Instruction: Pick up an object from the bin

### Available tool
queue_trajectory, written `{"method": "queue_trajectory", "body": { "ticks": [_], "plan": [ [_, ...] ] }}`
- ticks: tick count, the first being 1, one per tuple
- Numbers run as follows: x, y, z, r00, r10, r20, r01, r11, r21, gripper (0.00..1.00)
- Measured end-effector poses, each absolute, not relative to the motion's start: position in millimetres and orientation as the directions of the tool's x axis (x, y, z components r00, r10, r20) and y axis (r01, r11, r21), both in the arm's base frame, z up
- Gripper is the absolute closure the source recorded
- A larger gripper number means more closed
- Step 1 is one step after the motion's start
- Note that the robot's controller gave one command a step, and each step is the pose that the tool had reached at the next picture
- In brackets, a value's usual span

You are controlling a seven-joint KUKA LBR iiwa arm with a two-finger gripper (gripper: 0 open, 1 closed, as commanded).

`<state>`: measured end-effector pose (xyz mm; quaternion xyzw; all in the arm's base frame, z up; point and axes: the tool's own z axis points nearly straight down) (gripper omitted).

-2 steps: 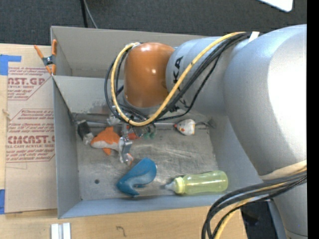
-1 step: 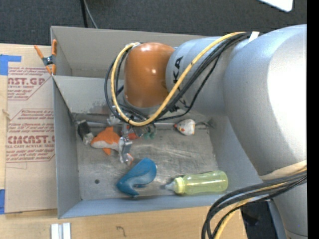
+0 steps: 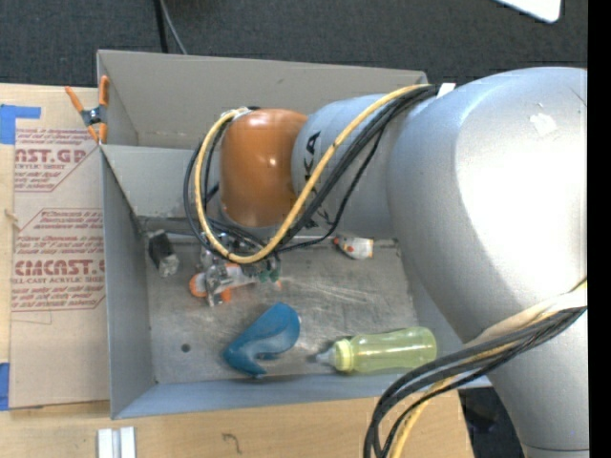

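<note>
Entry: one grey metal bin (image 3: 126, 284), contents few and loose, with the arm reaching in from the right side. We list the gripper (image 3: 227, 267) low over the floor in the far-left quarter, near the far wall; it is masked from above by the wrist's orange cover (image 3: 256, 165) and looped cables (image 3: 205, 198), so we cannot tell whether it is spread or closed on anything. Directly beneath it lies a small orange-and-white piece (image 3: 212, 287), touching it or just under it as far as we can judge; we take this as the thing in hand for the pick, though nothing shows it gripped; the arm's steep stance there reads to us as a top-down approach to a thing lying flat on the floor. A small dark block (image 3: 160, 253) sits beside the left wall, apart from the gripper. A white-and-orange scrap (image 3: 355, 246) rests against the far wall, toward the right. A blue curved piece (image 3: 263, 340) lies near the near edge, left of centre. A yellow-green bottle (image 3: 387, 349) lies on its side along the near edge, nozzle just beside the blue piece. Open room: bare floor runs through the middle and toward the right wall; the way straight up looks free; the left and far walls are the closest limits, so we judge sideways travel there to be the cramped direction.
</note>
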<state>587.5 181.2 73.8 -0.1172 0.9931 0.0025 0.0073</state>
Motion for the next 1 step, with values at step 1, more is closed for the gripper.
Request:
{"method": "queue_trajectory", "body": {
  "ticks": [1],
  "plan": [
    [587.5, 181.2, 73.7, -0.972, -0.233, -0.015, -0.233, 0.973, 0.003, 1.00]
  ]
}}
